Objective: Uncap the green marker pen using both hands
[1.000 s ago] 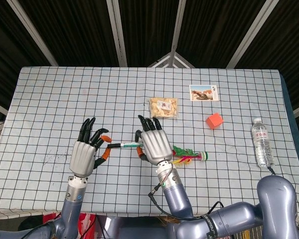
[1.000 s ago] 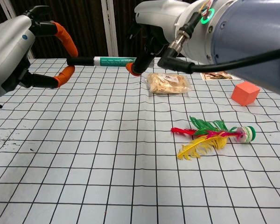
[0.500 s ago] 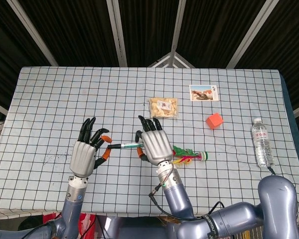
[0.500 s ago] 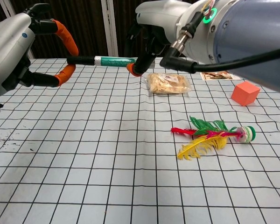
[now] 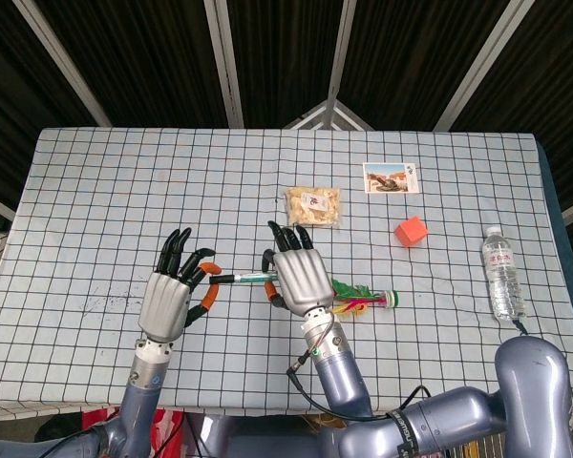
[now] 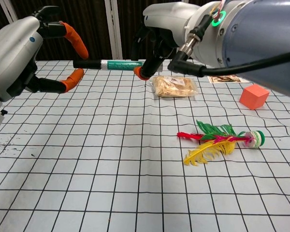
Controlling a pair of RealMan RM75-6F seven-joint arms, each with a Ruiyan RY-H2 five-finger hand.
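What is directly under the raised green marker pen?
Only checked tablecloth shows under the green marker pen; it hangs in the air. The right robot hand covers its far end, so that end cannot be seen.

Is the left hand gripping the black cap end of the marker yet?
No. In the chest view the left hand is spread, its orange-tipped fingers above and below the marker's cap without closing on it.

Snack bag [image 5: 314, 206], orange cube [image 5: 412, 230], water bottle [image 5: 502, 273], feathered shuttlecock [image 6: 217, 141]
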